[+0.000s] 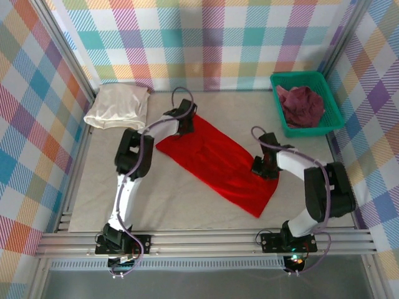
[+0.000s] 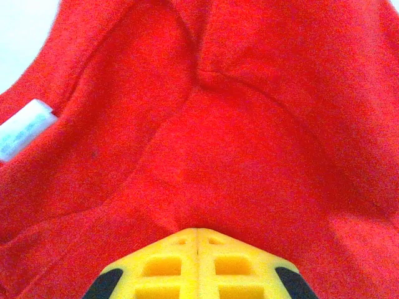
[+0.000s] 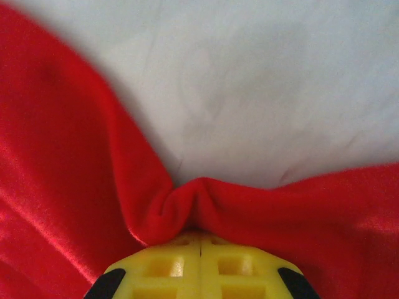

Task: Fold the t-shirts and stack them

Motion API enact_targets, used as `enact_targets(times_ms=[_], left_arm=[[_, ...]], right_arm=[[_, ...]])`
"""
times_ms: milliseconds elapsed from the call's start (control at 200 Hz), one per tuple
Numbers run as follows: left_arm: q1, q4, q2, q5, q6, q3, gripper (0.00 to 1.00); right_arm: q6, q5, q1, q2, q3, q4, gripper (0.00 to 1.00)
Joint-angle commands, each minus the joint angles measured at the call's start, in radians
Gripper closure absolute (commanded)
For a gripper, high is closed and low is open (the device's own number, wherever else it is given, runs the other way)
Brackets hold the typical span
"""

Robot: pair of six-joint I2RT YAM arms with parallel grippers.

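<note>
The cream-white t-shirt lies as a compact bundle in the far left corner of the tabletop. It looks already folded and set down as the base of a stack, though the neatness of its edges is hard to judge from above. The red t-shirt is spread in the middle of the tabletop as a long slanting band running from far left to near right. It appears narrowed along its length but not yet folded down to a small packet. The left tool is at the band's far left end. In the left wrist view its yellow fingers are pressed together with red cloth gathered at their tips, and a white label shows nearby, so it seems to pinch the collar end. The right tool sits at the band's right-hand edge. In the right wrist view its fingers are closed on a small ridge of red fabric, with bare tabletop beyond. The maroon t-shirt lies crumpled in the green mesh basket at the far right, untouched. By this reckoning roughly a third of the work is finished. The red shirt needs its remaining folds and a place on the cream one, and the maroon shirt has everything ahead of it.
</note>
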Motion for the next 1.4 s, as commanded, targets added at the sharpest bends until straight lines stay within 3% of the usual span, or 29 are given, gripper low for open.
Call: enact_targets(times_ms=[0,150,235,355,440,560,610,670,875,980,1160,1330,1395], left_arm=[[0.014,-0.165,0.168,0.064,0.106,0.327,0.96],[0.012,-0.247,0.406,0.169,0.121,0.78,0.93],[0.01,-0.196,0.408,0.215,0.118,0.786,0.92],[0.018,-0.215,0.336,0.156,0.125,0.774,0.94],[0.035,-0.164,0.173,0.079,0.101,0.615,0.95],[0.062,0.177,-0.211,0.088,0.033,0.06,0.92],[0.062,0.27,-0.332,0.089,0.009,-0.101,0.9],[0.06,0.26,-0.418,0.088,-0.04,-0.223,0.9],[0.045,0.26,-0.544,0.015,-0.224,-0.574,0.98],[0.041,0.252,-0.511,0.022,-0.262,-0.623,1.0],[0.041,0.229,-0.426,0.014,-0.268,-0.588,1.0],[0.049,0.102,-0.26,0.043,-0.25,-0.404,1.0],[0.052,0.104,-0.18,0.08,-0.223,-0.33,1.0]], right_arm=[[0.11,-0.062,0.118,-0.045,-0.098,-0.032,1.0],[0.185,-0.137,0.352,-0.081,-0.153,0.049,0.98],[0.132,-0.162,0.442,-0.141,-0.114,0.064,0.96],[0.118,-0.04,0.429,-0.282,-0.064,-0.01,0.96],[0.102,0.019,0.344,-0.325,-0.001,-0.094,0.97],[-0.002,0.039,0.279,-0.27,0.11,-0.079,0.97],[-0.063,0.018,0.271,-0.187,0.184,-0.056,0.98],[-0.122,-0.005,0.27,-0.073,0.287,-0.051,1.0],[-0.218,-0.015,0.262,0.361,0.687,-0.101,1.0],[-0.231,-0.016,0.254,0.54,0.855,-0.144,1.0],[-0.22,-0.024,0.216,0.665,0.946,-0.122,1.0],[-0.119,-0.047,0.161,0.673,0.864,-0.062,1.0],[-0.079,0.009,0.143,0.652,0.809,-0.031,1.0]])
